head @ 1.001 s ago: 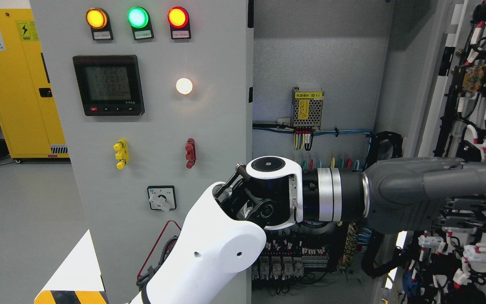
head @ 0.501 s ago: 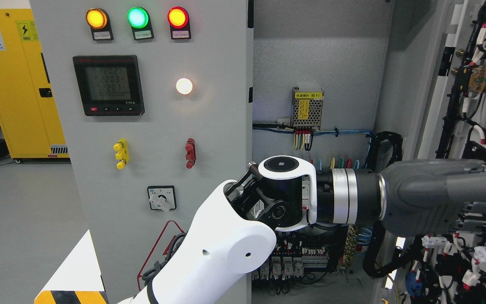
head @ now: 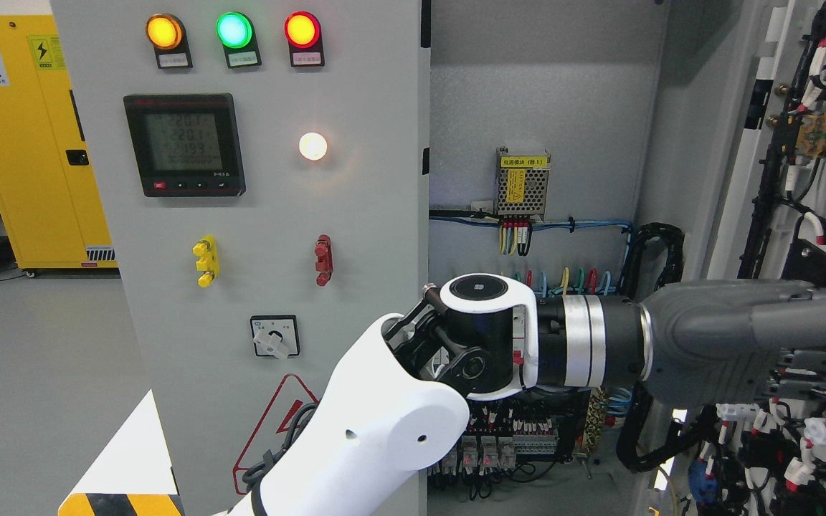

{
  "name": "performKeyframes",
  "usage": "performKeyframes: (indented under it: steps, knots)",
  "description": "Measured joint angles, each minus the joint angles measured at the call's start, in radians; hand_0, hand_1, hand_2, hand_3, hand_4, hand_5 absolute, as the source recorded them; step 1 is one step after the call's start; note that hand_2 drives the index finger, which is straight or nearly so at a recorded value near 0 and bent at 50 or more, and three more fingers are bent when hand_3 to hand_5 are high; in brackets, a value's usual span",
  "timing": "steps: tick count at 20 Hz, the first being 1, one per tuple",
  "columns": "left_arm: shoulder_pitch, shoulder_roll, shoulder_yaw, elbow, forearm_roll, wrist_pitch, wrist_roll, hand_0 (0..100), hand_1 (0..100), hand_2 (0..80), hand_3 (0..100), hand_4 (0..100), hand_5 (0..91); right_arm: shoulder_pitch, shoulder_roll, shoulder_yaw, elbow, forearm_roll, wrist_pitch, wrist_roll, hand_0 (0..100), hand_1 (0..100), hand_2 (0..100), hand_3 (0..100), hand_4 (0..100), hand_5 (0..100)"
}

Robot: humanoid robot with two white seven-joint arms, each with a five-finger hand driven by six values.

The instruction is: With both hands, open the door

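Head view is showing the left hand (head: 757, 340) reaching across from the lower left to the open cabinet door (head: 807, 215) at the picture's right. Its grey fingers (head: 814, 358) are lying flat and extended against the door's inner face, running out of frame, gripping nothing that I can see. The door is standing swung wide, its inside carrying black wiring, white connectors and red-tipped leads. The cabinet interior (head: 542, 129) is lying exposed between it and the closed left panel (head: 262, 215).
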Motion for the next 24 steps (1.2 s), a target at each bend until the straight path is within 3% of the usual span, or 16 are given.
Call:
performKeyframes:
  steps: [8, 19, 21, 24]
  knots:
    - [0.115, 0.027, 0.062, -0.062, -0.048, 0.012, 0.006, 12, 56, 0.0, 0, 0, 0.0, 0.000, 0.000, 0.000, -0.001, -0.001, 0.000, 0.000, 0, 50, 4, 0, 0, 0]
    - [0.449, 0.132, 0.102, -0.211, -0.197, 0.013, 0.022, 12, 56, 0.0, 0, 0, 0.0, 0.000, 0.000, -0.001, -0.001, -0.001, 0.000, 0.000, 0, 50, 4, 0, 0, 0]
    - [0.527, 0.158, 0.106, -0.243, -0.223, 0.007, 0.040, 12, 56, 0.0, 0, 0, 0.0, 0.000, 0.000, -0.001, -0.001, -0.001, 0.000, 0.000, 0, 50, 4, 0, 0, 0]
    - [0.643, 0.200, 0.115, -0.282, -0.274, 0.000, 0.151, 12, 56, 0.0, 0, 0, 0.0, 0.000, 0.000, -0.001, -0.001, -0.001, 0.000, 0.000, 0, 50, 4, 0, 0, 0]
